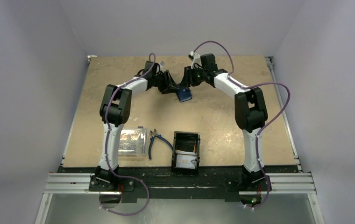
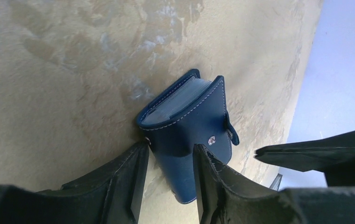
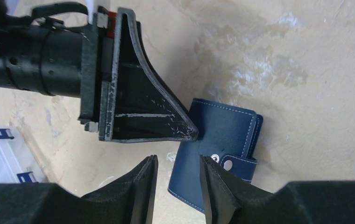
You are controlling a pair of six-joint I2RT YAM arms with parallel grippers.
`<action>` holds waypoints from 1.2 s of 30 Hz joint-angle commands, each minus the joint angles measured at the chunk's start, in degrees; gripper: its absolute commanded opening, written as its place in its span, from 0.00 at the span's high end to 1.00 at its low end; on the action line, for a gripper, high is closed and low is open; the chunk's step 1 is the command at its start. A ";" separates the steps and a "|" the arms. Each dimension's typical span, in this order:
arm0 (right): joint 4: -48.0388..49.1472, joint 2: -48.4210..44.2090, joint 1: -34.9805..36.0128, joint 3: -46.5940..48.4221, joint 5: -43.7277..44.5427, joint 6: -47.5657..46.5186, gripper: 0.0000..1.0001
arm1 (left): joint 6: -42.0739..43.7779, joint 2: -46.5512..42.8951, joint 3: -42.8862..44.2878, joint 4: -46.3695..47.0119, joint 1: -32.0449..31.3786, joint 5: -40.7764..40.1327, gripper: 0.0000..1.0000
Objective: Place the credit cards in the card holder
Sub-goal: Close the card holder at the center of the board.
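The card holder [image 1: 183, 95] is a navy wallet lying folded on the table at the far middle, its snap strap undone. Pale inner edges show between its covers [image 2: 189, 116]. My left gripper [image 2: 170, 148] is open and straddles the wallet's near end, with a gap on the left side. My right gripper [image 3: 178, 159] is open too, low over the wallet's [image 3: 227, 126] corner, with one finger above the cover and nothing clamped. Both grippers meet there [image 1: 173, 88] [image 1: 186, 83]. A pale credit card [image 1: 186, 161] lies in the black tray.
The black open tray [image 1: 186, 137] stands near the front edge, in the middle. To its left lie blue-handled pliers [image 1: 156, 141] and a clear plastic box [image 1: 132, 141]. The left gripper's finger [image 3: 138, 107] fills the upper left of the right wrist view.
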 commanded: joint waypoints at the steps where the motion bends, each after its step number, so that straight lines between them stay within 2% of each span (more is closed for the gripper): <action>1: -1.26 0.03 -0.10 2.67 -0.02 -2.48 0.54 | 1.64 1.75 1.90 -2.83 -1.07 -2.51 0.56; 5: -8.84 1.87 -0.10 6.82 6.77 -6.92 0.55 | 2.98 0.80 1.42 -3.51 -1.09 -2.93 0.56; 11: -6.43 -0.50 0.16 1.74 13.48 -5.03 0.55 | 4.45 -1.96 1.60 -3.45 -1.24 -3.24 0.52; 15: -6.94 1.02 0.23 3.13 12.94 -5.00 0.62 | 4.82 -0.11 4.63 -5.39 -1.74 -3.06 0.53; 26: -7.10 1.96 0.33 4.69 11.79 -4.50 0.74 | 4.65 1.49 5.56 -5.18 -2.81 -2.16 0.55; 29: -6.68 1.81 0.38 4.56 11.75 -4.59 0.71 | 4.93 1.67 5.60 -5.36 -3.08 -2.07 0.55; 32: -6.99 2.04 0.42 4.81 11.48 -4.74 0.63 | 5.11 1.75 5.55 -5.47 -3.31 -1.98 0.55; 36: -7.55 2.65 0.50 5.31 11.42 -4.85 0.63 | 5.06 1.91 5.57 -5.38 -3.51 -1.98 0.55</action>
